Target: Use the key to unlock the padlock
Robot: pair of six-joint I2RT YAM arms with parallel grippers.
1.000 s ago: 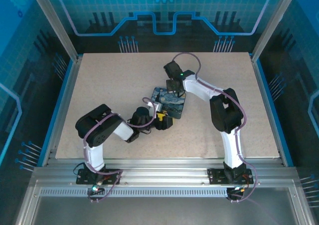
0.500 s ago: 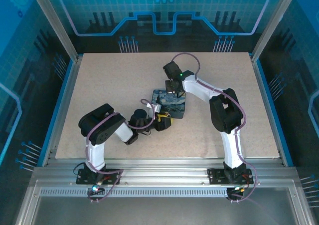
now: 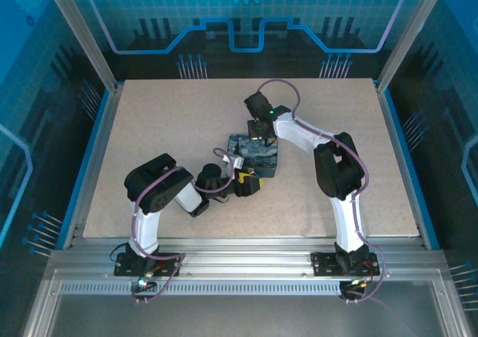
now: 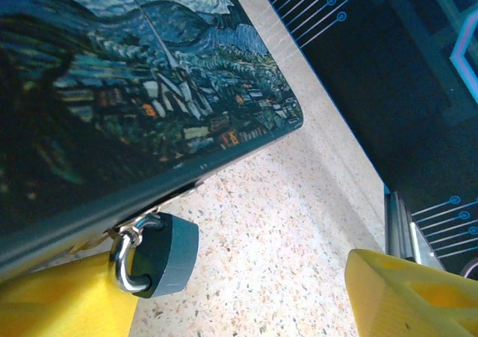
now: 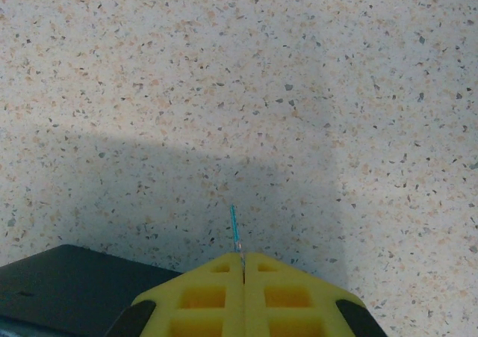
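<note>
While my left gripper [image 4: 239, 300] gapes beside the padlock [image 4: 160, 253], hanging at seven o'clock off the box [image 4: 112, 90], I'd clamp its body squarely; my right gripper [image 5: 243, 266], at twelve o'clock, pinches what looks like the key [image 5: 234, 229].

Tabletop [image 3: 149, 128]: bare and passable to left, right and far side; centre obstructed by painted tin box [image 3: 254, 156], left arm [image 3: 160, 191] and right arm [image 3: 336, 165] meeting there; padlock [image 4: 160, 255] just beside one finger of spread left pincer [image 4: 246, 296], open gap alongside.

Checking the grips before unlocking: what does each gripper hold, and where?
Right gripper pinches a thin blue sliver by its near end; left gripper is open, holding nothing.
</note>
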